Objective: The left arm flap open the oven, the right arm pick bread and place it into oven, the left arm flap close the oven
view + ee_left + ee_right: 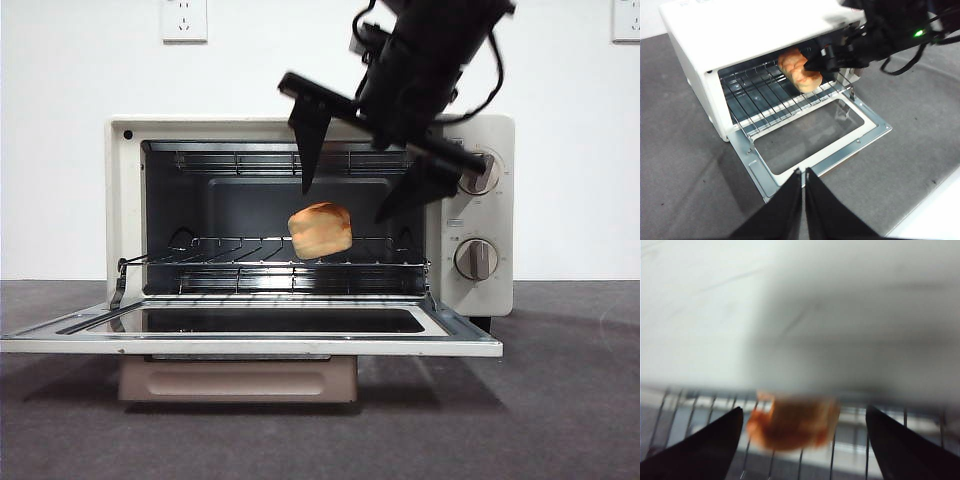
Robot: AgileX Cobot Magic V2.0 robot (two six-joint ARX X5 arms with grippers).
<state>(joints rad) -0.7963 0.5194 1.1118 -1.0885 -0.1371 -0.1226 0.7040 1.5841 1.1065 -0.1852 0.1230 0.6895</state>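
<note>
Spread wide and holding nothing, the right gripper [355,205] straddles the bread [320,230], which sits on the wire rack [775,92] inside the oven [480,200]. Best now to draw straight back, clear of the door [250,335]. Left gripper [803,172] waits, jaws together. One bun, one oven, two knobs.

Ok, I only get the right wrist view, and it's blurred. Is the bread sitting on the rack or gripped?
Observer: The bread sits tilted on the wire rack. The right tool hangs open above it, neither finger touching it.
Operator: Is the door fully down?
Observer: Yes, the oven door lies flat open.
Operator: Where's the left tool?
Observer: The left tool is shut, held back in front of the door, apart from it.
</note>
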